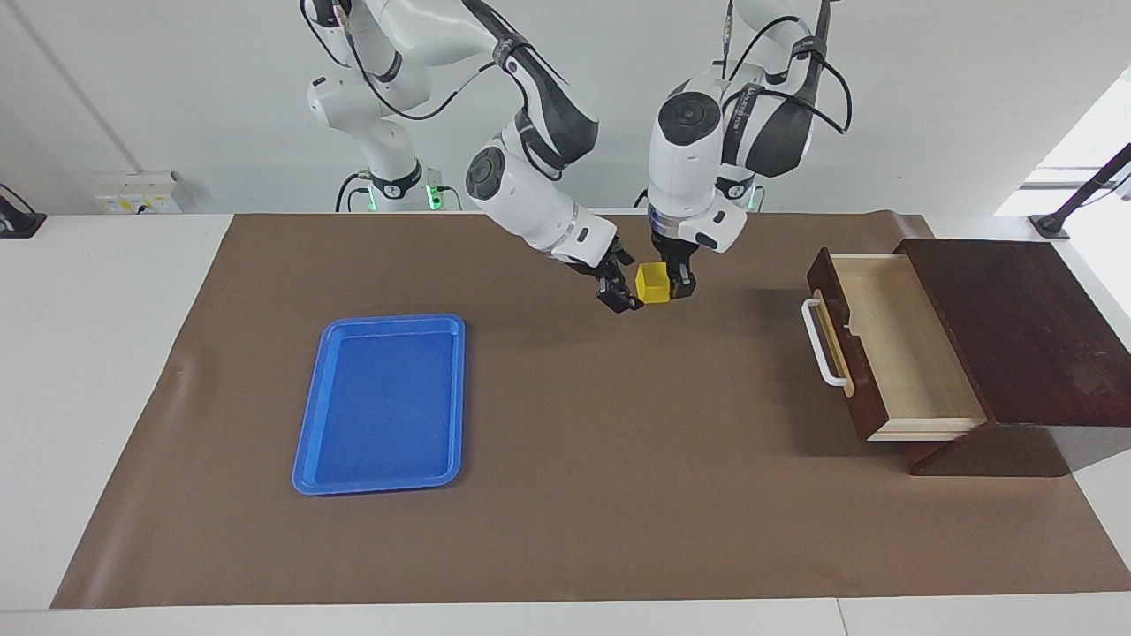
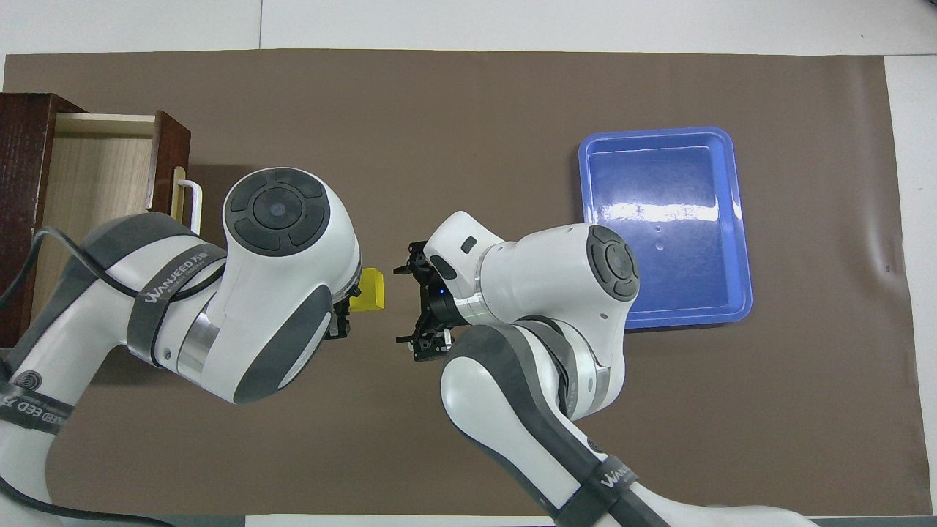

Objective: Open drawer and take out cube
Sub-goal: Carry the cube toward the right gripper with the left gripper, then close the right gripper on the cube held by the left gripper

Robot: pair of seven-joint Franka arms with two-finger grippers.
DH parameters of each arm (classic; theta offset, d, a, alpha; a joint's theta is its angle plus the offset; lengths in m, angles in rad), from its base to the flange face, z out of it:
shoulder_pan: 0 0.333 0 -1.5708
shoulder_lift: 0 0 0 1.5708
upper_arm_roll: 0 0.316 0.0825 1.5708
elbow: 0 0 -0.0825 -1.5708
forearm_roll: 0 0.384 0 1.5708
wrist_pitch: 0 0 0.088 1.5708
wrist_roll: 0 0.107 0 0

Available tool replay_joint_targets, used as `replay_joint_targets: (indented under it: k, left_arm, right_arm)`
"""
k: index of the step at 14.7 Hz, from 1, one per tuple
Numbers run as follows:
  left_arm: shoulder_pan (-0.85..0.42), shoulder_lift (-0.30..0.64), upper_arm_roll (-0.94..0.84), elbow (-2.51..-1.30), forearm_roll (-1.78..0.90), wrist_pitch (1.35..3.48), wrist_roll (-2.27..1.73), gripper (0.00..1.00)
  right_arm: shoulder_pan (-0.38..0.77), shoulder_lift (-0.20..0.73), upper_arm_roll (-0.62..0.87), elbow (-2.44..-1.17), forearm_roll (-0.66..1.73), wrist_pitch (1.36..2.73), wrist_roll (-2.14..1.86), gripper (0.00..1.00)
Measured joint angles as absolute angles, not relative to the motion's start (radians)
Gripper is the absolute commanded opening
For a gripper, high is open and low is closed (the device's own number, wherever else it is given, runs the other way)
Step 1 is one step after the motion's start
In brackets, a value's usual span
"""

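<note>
High facing camera across the table (image 1: 132, 291), steep overhead camera above robots, both showing whole mat (image 2: 468, 454)

White table (image 1: 106, 371), covered by brown mat (image 1: 601, 495); on mat, blue tray (image 1: 382, 404) toward right arm's end; dark wooden box (image 1: 1016, 336) with drawer (image 1: 892, 353) pulled open at left arm's end.

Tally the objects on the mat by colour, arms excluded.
Yellow: 1, the cube, held up over the mat in the left end effector
Blue: 1, the tray
Dark brown: 1, the drawer, pulled open from its box
Total: 3
</note>
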State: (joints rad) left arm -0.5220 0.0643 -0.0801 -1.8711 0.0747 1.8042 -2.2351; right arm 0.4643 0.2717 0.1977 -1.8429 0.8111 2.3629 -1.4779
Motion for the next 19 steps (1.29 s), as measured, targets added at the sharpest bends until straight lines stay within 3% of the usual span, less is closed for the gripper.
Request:
replay_joint_targets:
  k: [10, 14, 16, 19]
  left_arm:
    - [-0.550, 0.061, -0.080, -1.882, 0.075, 1.812, -2.248, 0.00]
    - [-0.553, 0.060, -0.078, -1.884, 0.075, 1.812, -2.249, 0.00]
    - [-0.553, 0.060, -0.077, -1.884, 0.075, 1.815, -2.249, 0.00]
    - [-0.553, 0.060, -0.069, -1.886, 0.076, 1.825, -2.250, 0.00]
  right_arm:
    - [0.484, 0.294, 0.200, -1.822, 0.811, 2.376, -1.515, 1.00]
    - [0.486, 0.295, 0.199, -1.822, 0.811, 2.376, -1.515, 0.93]
    - [0.486, 0.298, 0.199, -1.823, 0.811, 2.376, -1.515, 0.78]
    - [0.488, 0.299, 0.200, -1.824, 0.811, 2.374, -1.515, 0.19]
